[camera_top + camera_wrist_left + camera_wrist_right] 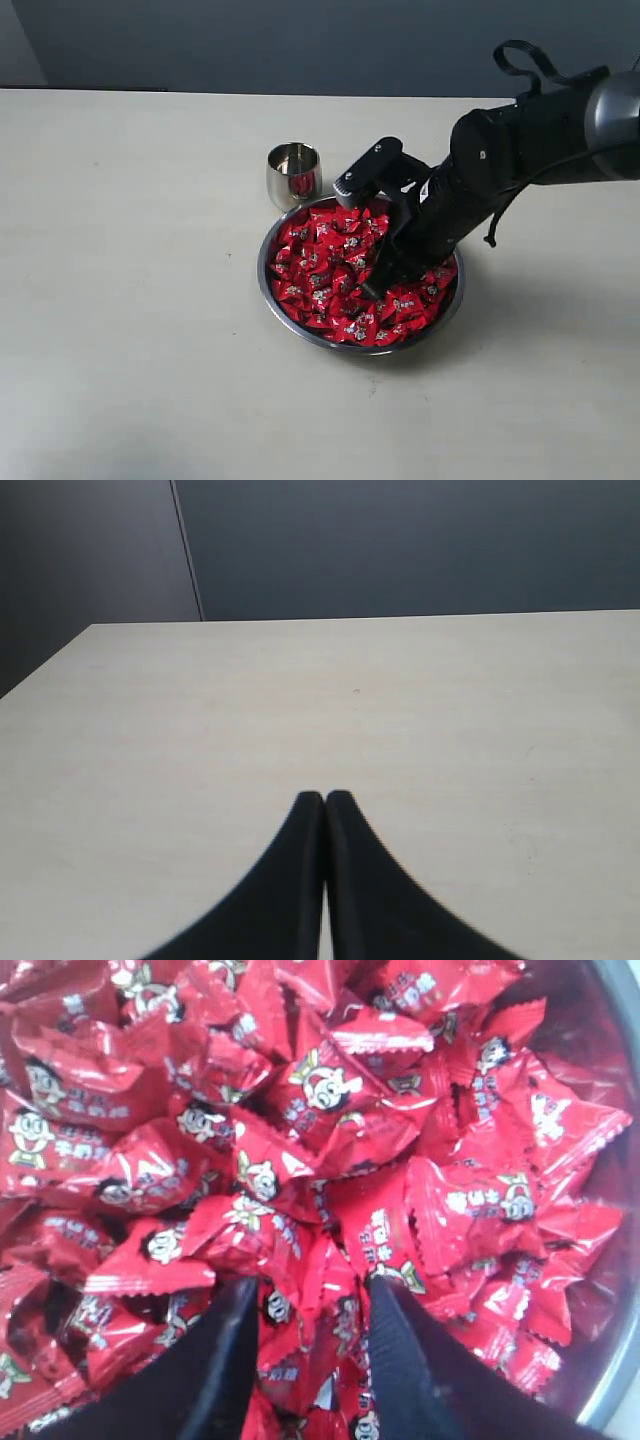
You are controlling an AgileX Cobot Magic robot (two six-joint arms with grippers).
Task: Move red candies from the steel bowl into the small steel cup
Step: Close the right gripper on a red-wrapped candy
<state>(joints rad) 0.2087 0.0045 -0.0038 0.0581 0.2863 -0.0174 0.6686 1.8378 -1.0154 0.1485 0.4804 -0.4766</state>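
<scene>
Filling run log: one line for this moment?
right tool: open, tips in red candies; steel bowl: full; small steel cup: beside bowl; left tool: shut

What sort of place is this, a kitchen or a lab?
Likely a robot test lab: a bare pale table, a plain dark wall, and a black robot arm reaching into a steel bowl of red candies.

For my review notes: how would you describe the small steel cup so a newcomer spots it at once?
On the pale table, find the wide steel bowl heaped with red candies. The small steel cup stands right by the bowl's rim, up and left of it in the exterior view. It is the only narrow, upright, mirror-sided vessel, far smaller than the bowl.
</scene>
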